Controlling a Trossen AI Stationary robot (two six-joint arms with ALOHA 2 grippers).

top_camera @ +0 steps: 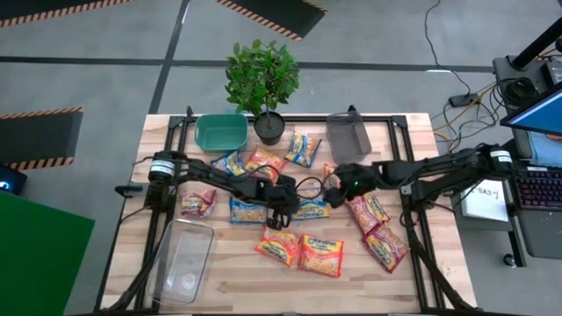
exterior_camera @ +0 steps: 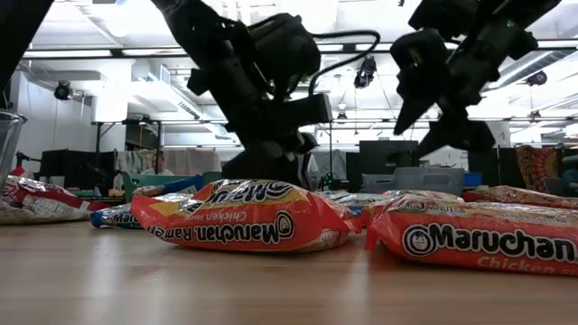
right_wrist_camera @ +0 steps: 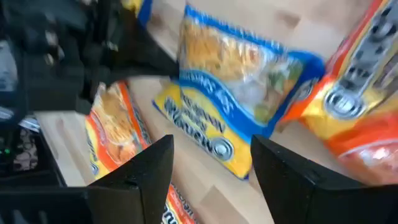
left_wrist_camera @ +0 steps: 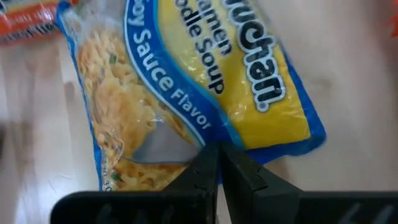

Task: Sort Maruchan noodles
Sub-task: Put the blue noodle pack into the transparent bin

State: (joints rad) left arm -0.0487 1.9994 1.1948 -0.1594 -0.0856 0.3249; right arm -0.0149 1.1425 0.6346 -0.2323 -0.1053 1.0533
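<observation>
Right wrist view: right claw [right_wrist_camera: 211, 168] hovering wide over blue-yellow packet [right_wrist_camera: 239, 93], lining up grab; left claw [left_wrist_camera: 217, 163] pinched empty above soy-sauce packet [left_wrist_camera: 205, 87].

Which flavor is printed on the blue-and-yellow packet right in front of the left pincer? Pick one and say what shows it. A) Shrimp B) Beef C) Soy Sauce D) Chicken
C: in the left wrist view the blue-and-yellow packet just past the shut left pincer reads "Soy Sauce Flavor" along its blue band.
</observation>
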